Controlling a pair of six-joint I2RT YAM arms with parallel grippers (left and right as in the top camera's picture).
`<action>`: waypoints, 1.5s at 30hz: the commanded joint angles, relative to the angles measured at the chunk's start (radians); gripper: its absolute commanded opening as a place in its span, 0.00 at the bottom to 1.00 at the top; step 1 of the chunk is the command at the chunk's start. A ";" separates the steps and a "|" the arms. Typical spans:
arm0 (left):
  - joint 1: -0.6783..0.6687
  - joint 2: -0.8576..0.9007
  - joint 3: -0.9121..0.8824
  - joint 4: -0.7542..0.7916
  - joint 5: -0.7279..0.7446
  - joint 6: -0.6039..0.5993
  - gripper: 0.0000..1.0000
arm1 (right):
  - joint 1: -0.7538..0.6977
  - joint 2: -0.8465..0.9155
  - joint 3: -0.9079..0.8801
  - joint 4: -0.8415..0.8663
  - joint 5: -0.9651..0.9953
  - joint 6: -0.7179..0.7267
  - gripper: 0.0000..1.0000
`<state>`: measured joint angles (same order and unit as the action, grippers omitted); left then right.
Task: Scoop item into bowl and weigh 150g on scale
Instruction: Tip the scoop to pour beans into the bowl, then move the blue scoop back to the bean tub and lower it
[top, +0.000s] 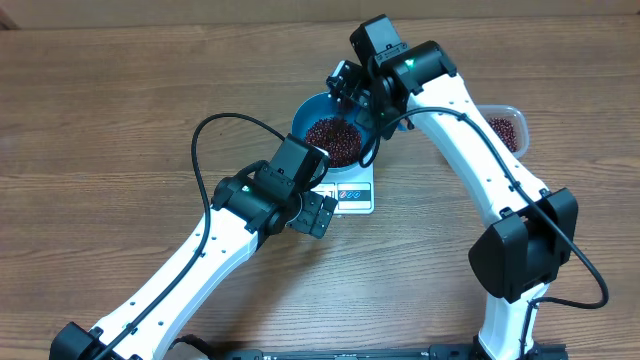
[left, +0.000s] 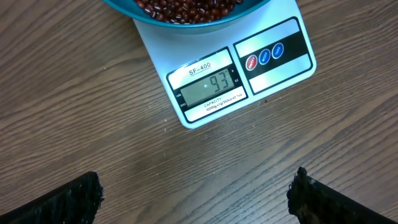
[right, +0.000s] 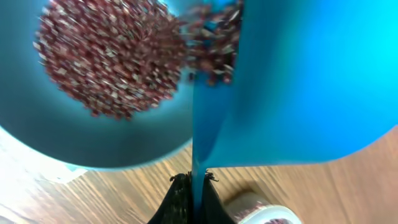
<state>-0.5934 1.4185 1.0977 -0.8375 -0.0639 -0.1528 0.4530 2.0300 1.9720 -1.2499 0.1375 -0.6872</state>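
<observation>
Your bench (top: 120, 100) carries the blue bowl (top: 305, 112), which sits on the white scale (top: 352, 195). The clear tub (top: 510, 125), also holding beans, stands to the right, apart from the scale and partly behind your right arm. Your left jaws hang wide and empty over bare bench just in front of the scale. Your right jaws are clamped on the handle of the blue scoop (right: 298, 81), tipped over the bowl. The beans (top: 333, 140) lie heaped in the bowl, some at the scoop's lip. The display (left: 208, 85) reads 93.
</observation>
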 joint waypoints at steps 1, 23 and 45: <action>0.006 -0.013 -0.001 0.001 0.009 0.019 0.99 | 0.006 0.000 0.027 0.005 0.040 -0.029 0.04; 0.006 -0.013 -0.001 0.001 0.009 0.018 1.00 | 0.054 0.000 0.027 -0.035 0.047 -0.047 0.04; 0.006 -0.013 -0.001 0.001 0.009 0.018 0.99 | -0.459 -0.021 0.121 -0.350 -0.507 0.318 0.04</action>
<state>-0.5934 1.4185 1.0977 -0.8379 -0.0639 -0.1532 0.1131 2.0296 2.1174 -1.5795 -0.1318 -0.4213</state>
